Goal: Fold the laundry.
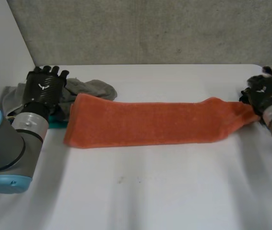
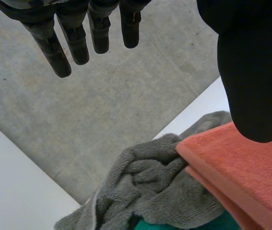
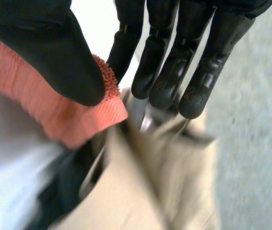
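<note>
A long orange towel (image 1: 145, 122) lies folded in a strip across the white table (image 1: 150, 191). My right hand (image 1: 263, 93) is at its right end. In the right wrist view the thumb and fingers of that hand (image 3: 174, 62) pinch a corner of the orange towel (image 3: 40, 105). My left hand (image 1: 43, 88) hovers at the strip's left end, over a grey towel (image 1: 95, 88). Its fingers (image 2: 78, 38) are straight and hold nothing, with the orange towel's edge (image 2: 251, 172) under the thumb.
The crumpled grey towel (image 2: 150, 187) lies in a heap at the back left, partly under the orange strip, with a teal cloth (image 1: 56, 123) beneath it. A beige item (image 3: 150, 182) sits behind my right hand. A concrete floor lies beyond the table.
</note>
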`<state>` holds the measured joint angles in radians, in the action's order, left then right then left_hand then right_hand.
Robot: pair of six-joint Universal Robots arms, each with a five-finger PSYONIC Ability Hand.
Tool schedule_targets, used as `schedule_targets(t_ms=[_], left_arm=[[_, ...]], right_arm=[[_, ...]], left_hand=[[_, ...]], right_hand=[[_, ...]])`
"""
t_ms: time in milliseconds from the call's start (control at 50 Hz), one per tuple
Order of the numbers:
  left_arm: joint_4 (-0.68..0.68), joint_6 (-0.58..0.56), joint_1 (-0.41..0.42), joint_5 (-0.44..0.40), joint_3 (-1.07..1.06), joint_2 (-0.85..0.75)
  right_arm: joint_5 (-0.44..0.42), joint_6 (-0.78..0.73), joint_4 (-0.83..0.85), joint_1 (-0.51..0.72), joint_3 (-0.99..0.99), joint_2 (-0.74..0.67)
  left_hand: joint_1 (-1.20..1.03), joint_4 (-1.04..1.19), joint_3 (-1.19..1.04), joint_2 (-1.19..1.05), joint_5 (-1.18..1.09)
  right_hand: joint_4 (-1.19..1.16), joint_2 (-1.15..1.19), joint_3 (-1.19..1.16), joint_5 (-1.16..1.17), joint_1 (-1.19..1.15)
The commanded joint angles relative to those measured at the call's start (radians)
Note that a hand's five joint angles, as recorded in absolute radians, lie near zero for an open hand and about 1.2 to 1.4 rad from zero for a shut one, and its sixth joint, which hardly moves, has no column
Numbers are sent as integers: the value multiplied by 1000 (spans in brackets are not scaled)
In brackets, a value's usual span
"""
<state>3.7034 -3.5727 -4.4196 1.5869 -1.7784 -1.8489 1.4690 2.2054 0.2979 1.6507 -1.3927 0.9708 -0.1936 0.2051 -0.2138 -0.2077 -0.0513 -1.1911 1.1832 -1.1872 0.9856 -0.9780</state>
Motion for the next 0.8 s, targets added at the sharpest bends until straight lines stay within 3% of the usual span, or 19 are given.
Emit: schedule_targets(t_ms=[20, 180, 280, 340, 360, 400, 420, 560, 680, 800], left_arm=[[0, 2, -38, 1, -9, 42], [-2, 26, -67, 1, -24, 83], [-6, 71, -96, 1, -29, 91], [-8, 92, -115, 2, -29, 92], [-8, 95, -118, 1, -29, 92], [-8, 100, -123, 2, -29, 91], [-10, 100, -124, 2, -29, 91], [-10, 98, -113, -2, -30, 83], [-10, 98, -93, -5, -30, 77], [-10, 94, 11, -65, -12, 19]], right_arm=[[-45, -3, 138, 202, 53, -1], [-262, 3, 331, 481, 214, -139], [-401, 36, 351, 659, 418, -366], [-421, 71, 351, 713, 509, -475], [-424, 82, 352, 722, 521, -494], [-418, 99, 354, 732, 540, -517], [-408, 112, 354, 733, 537, -515], [-264, 157, 349, 729, 402, -362], [-78, 327, 302, 650, 219, -196], [8, 436, 130, 571, 126, -100]], left_hand=[[19, -31, 39, 33, 51], [19, -31, 39, 33, 51], [19, -31, 39, 33, 51], [18, -30, 38, 32, 50], [18, -30, 38, 32, 50], [18, -30, 38, 32, 50], [18, -30, 38, 32, 50], [15, -27, 36, 29, 48], [12, -24, 33, 26, 45], [-8, -3, 12, 6, 24]], right_hand=[[-205, 213, -209, 236, -418], [-205, 213, -209, 236, -418], [-205, 213, -209, 236, -418], [-205, 213, -209, 236, -418], [-61, 69, -65, 92, -274], [799, -791, 795, -768, 586], [1017, -1009, 1013, -986, 803], [1017, -1009, 1013, -986, 803], [1017, -1009, 1013, -986, 803], [1017, -1009, 1013, -986, 803]])
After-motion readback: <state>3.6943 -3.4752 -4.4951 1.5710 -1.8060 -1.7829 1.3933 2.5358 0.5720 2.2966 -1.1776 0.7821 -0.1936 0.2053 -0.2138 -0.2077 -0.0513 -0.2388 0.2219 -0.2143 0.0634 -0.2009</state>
